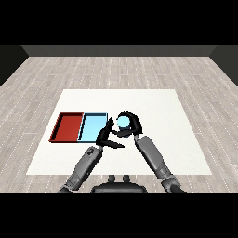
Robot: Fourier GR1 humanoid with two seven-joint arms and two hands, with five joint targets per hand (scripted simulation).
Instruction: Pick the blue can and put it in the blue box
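The light blue cylindrical can point(123, 122) is held by the curled black right hand point(131, 124), just right of the shallow light blue tray point(93, 126); the left hand point(105, 136) is spread. Carrying seems underway; a leftward move over the tray is called for next

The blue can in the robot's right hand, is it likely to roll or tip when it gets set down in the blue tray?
The blue can looks round, so on its side it would probably roll. The right hand curls round it without visible denting, suggesting stiffness. The light blue tray has low walls that might stop a rolling can.
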